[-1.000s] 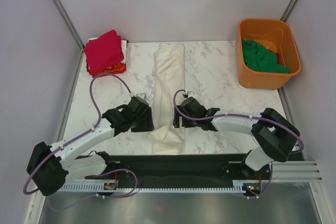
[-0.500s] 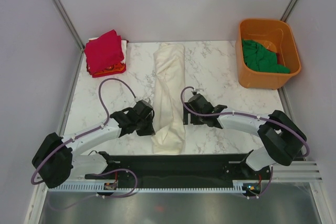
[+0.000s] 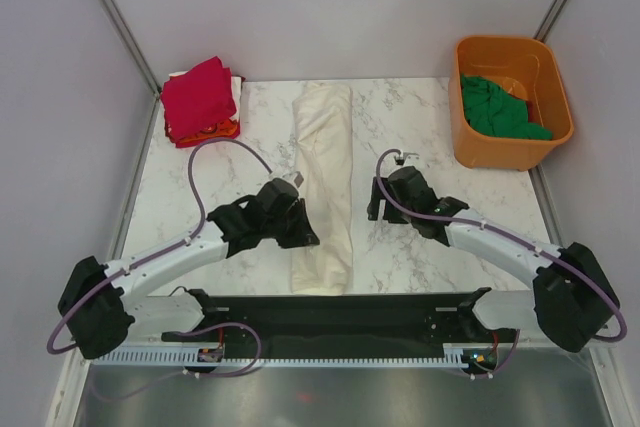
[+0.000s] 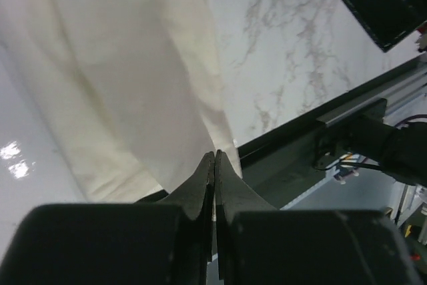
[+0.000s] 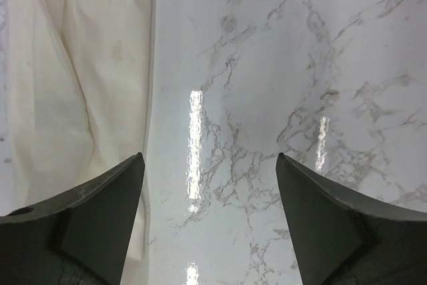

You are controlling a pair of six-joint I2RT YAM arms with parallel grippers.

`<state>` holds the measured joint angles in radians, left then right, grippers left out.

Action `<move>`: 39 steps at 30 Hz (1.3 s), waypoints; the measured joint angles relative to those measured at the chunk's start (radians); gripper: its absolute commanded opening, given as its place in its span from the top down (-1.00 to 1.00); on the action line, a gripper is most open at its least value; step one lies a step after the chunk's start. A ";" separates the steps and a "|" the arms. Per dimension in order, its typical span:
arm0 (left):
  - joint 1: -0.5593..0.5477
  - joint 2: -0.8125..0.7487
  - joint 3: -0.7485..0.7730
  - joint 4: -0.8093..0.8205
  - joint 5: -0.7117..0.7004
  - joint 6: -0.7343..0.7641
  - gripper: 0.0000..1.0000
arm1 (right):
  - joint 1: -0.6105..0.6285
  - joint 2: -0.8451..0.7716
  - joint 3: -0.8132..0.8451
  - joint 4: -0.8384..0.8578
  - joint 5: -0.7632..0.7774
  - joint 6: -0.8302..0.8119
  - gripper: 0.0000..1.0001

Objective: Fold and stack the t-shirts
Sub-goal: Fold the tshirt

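Down the middle of our surface (image 3: 200,177) lies the long-folded cream shirt (image 3: 325,157). The left pincer (image 4: 215,157) has just pressed together above its near half. The right pincer (image 5: 210,165) has pulled away, spread over bare marble. We reckon the next fold's starting.

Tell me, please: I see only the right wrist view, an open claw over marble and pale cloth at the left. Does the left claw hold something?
Observer: No. The left claw is shut, and its tips are above the cream-white t-shirt, on the half nearer the arms.
Operator: Where are the other shirts?
Observer: A dark green t-shirt lies inside the orange tub at the far right.
Operator: And the red one?
Observer: The crimson t-shirt lies at the far left corner, on top of some orange-red cloth.
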<state>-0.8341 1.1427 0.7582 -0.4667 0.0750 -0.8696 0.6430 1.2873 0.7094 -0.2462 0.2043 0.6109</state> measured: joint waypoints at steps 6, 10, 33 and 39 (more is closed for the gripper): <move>-0.062 0.163 0.185 0.074 0.043 -0.017 0.95 | -0.062 -0.131 0.000 -0.029 0.026 -0.020 -0.79; -0.147 0.254 0.311 0.099 0.061 -0.025 0.95 | -0.079 -0.182 -0.012 -0.039 0.038 -0.025 -0.79; -0.274 -0.241 -0.336 0.093 -0.146 -0.322 0.95 | -0.080 -0.147 -0.033 -0.047 -0.079 -0.078 -0.78; -0.274 -0.218 -0.380 0.051 -0.169 -0.381 -0.83 | -0.048 -0.126 -0.032 0.021 -0.262 -0.121 -0.79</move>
<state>-1.1076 0.9245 0.3782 -0.4152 -0.0940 -1.2507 0.5945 1.1614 0.6773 -0.2253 -0.0578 0.4896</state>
